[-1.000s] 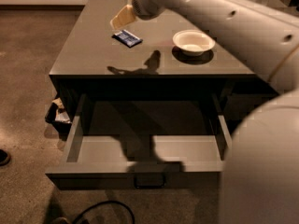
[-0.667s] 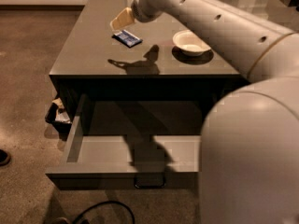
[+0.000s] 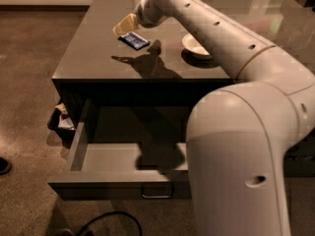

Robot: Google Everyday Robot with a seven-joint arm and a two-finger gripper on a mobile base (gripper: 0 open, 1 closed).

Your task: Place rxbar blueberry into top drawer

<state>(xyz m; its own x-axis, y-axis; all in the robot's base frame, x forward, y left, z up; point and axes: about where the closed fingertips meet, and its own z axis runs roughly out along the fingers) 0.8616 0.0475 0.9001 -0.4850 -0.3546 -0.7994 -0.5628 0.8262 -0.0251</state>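
**Grey countertop, blue bar, gripper poised over it**

Grey and glossy, the cabinet top carries the rxbar blueberry, which lies flat near the far middle of the surface with its dark blue wrapper and white markings facing up. The gripper hangs just above and slightly left of the bar, its tan tip angled down toward it. It is spread open and does not touch the wrapper.

The white arm fills the right side of the view. A bulky segment sits in the foreground, and a long perforated link reaches up and leftward across the counter to the wrist. The arm's shadow falls on the top in front of the bar.

A white bowl sits to the right of the bar, partly hidden behind the arm. Below the counter's front edge the top drawer stands pulled out, its lighter grey inside visible and a small metal handle on its front. Mottled brown flooring surrounds the cabinet, and a dark cable curls on it below the drawer.
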